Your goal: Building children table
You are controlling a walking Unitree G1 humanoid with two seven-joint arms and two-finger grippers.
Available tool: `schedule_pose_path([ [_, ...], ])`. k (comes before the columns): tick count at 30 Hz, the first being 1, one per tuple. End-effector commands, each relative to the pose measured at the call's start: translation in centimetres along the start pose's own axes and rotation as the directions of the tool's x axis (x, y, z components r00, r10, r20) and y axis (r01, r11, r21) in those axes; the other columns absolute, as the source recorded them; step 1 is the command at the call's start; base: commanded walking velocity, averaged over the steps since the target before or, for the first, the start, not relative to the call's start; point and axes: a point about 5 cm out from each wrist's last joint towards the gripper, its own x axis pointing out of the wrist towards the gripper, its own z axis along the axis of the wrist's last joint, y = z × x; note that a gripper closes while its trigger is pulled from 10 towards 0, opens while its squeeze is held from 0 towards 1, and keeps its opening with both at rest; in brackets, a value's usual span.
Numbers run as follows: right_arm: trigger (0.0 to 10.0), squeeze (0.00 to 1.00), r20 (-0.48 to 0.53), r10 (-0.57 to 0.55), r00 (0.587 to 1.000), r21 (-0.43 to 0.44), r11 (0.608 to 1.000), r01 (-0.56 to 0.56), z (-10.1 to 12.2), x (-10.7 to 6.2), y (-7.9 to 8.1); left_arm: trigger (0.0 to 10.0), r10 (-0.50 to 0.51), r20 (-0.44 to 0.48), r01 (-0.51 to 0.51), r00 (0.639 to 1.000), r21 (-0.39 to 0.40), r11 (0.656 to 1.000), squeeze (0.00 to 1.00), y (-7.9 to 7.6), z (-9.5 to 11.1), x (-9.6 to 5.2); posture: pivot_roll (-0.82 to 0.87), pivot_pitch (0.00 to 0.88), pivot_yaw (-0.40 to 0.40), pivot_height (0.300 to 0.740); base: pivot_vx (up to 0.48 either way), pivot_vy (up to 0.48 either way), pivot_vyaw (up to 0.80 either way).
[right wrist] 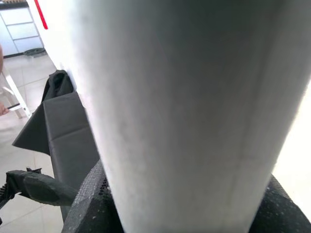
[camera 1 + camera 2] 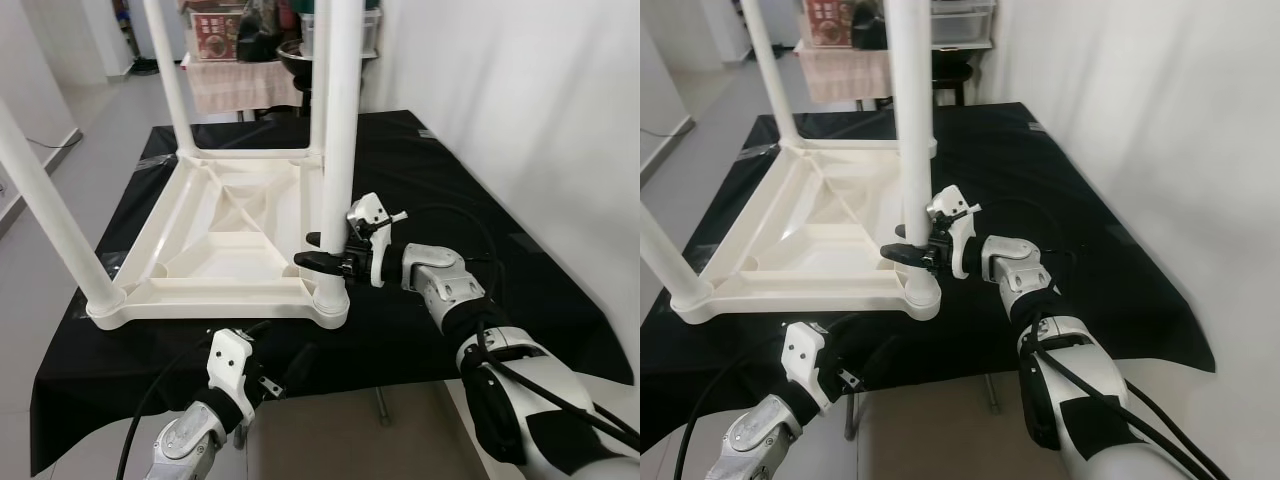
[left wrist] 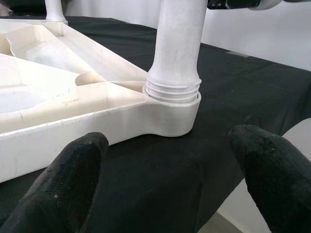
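A white plastic children's table (image 2: 215, 235) lies upside down on a desk covered with a black cloth (image 2: 480, 200), its ribbed underside facing up. Four white legs stand up from its corners. The near right leg (image 2: 340, 130) sits upright in its corner socket (image 2: 330, 300), close to the near edge of the desk; the left wrist view shows threads at the leg's base just above the socket rim. The near left leg (image 2: 55, 215) leans outward from its corner, and two far legs (image 2: 170, 75) rise at the back.

The right gripper (image 2: 325, 252) reaches in from the right and is clenched around the near right leg low down, just above the socket, one black finger on each side of the tube. In the right wrist view the leg (image 1: 184, 111) sits between the finger pads.

The left gripper (image 2: 285, 365) is above the near edge of the desk, in front of that same corner, its fingers (image 3: 73, 179) spread apart and holding nothing.

Behind the desk stands a small cloth-covered stand with boxes (image 2: 215, 30) on it, and a white wall (image 2: 540, 90) runs along the right.
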Motion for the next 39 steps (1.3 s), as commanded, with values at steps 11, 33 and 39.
schedule_pose_path([
  [11, 0.0, 0.0, -0.18, -0.517, 0.837, 0.065, 0.843, 0.534, -8.4, -2.9, 0.2, 10.0, 0.0, -0.021, -0.001, 1.0, -0.003, 1.0, 0.0, 0.0, -0.3, -0.9, 0.02, 0.0, -0.028, 0.74, 0.0, 0.0, 0.0],
  [33, 10.0, 1.0, 0.036, -0.442, 0.896, 0.267, 0.868, 0.417, -3.6, 5.5, 4.8, 10.0, 0.003, -0.035, -0.003, 0.999, 0.005, 1.0, 0.0, 0.6, -0.4, -0.9, 0.03, 0.0, -0.007, 0.74, 0.0, 0.0, 0.0],
  [39, 10.0, 0.0, 0.079, -0.134, 0.988, 0.146, 0.982, 0.122, -3.2, 3.7, 3.8, 10.0, 0.004, -0.028, -0.004, 1.0, 0.001, 1.0, 0.0, 0.5, -0.4, -0.6, 0.04, 0.0, -0.029, 0.74, 0.0, 0.0, 0.0],
])
